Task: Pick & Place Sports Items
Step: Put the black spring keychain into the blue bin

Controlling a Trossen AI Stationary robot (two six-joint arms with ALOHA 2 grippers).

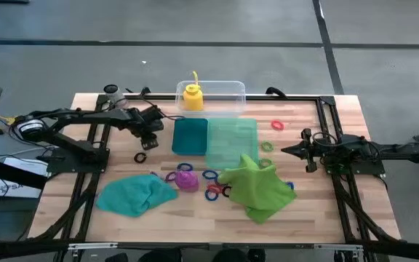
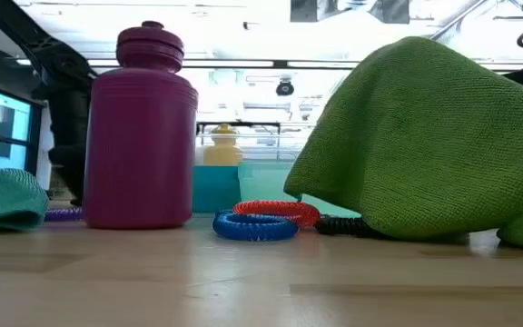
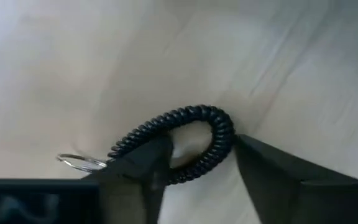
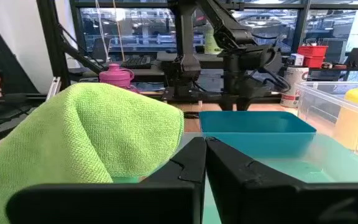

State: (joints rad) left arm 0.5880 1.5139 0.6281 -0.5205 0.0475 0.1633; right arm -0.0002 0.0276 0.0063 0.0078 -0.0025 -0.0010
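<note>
Two dark fingers of the left pincer [image 3: 197, 165] are open around one black coiled plastic ring [image 3: 179, 140] on the wooden bench [image 3: 73, 74]; right pincer [image 4: 205, 163] pressed together.

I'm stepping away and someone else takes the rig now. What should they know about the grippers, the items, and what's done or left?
Left gripper: down at the table's left rear, fingers either side of a black ring, not clearly clamped yet.
Right gripper: shut, empty, waiting at the table's right side.
Yellow bottle stands in the clear tub; looks placed.
Teal tray sits mid-table, apparently empty.
Left on the table: purple bottle, teal cloth, green cloth, and loose rings including a blue ring and a red ring.
Next, probably: finish gripping the black ring and place it.
</note>
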